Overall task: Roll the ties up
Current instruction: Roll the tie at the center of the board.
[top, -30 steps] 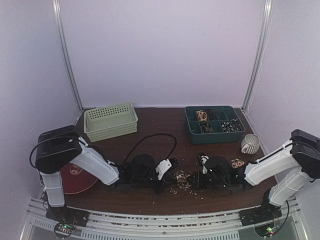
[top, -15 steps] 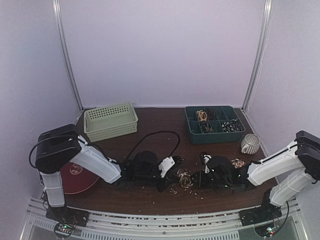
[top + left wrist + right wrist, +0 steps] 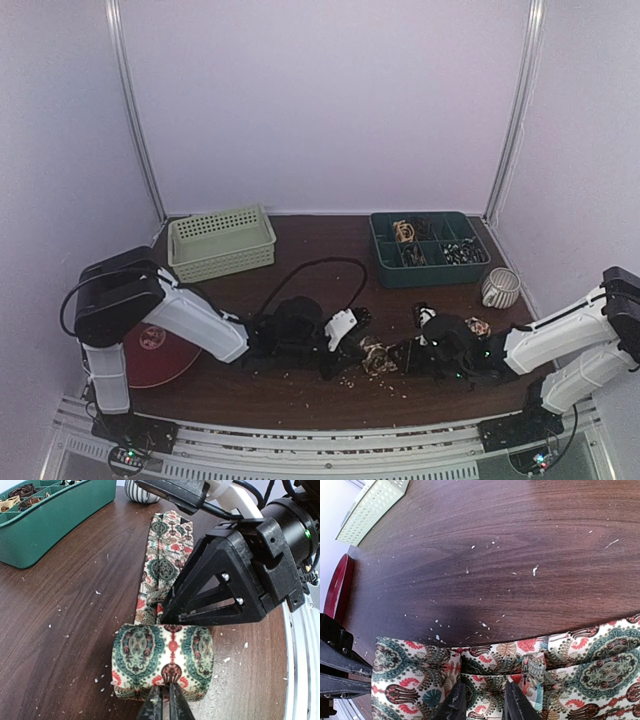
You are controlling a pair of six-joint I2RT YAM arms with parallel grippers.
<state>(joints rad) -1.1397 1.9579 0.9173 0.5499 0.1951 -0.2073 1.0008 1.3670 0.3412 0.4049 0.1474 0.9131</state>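
Note:
One patterned tie lies at the table's front centre. Part of it is wound into a roll (image 3: 162, 657) (image 3: 378, 357), and its flat tail (image 3: 167, 555) runs off toward the right arm. My left gripper (image 3: 164, 702) (image 3: 356, 345) has its jaws almost together, pinching the roll's near edge. My right gripper (image 3: 485, 705) (image 3: 408, 355) stands partly open. Its fingertips (image 3: 455, 705) press down on the flat tie (image 3: 570, 670) just behind the roll. No other tie shows.
At the back left stands a pale green basket (image 3: 220, 242), and at the back right a teal divided tray (image 3: 380, 250) holding small items. A striped cup (image 3: 500, 288) is at the right, a red plate (image 3: 150, 355) under the left arm. Pale crumbs (image 3: 345, 380) dot the wood.
Both grippers and the roll have shifted right along the table. The left jaws have eased apart very slightly.

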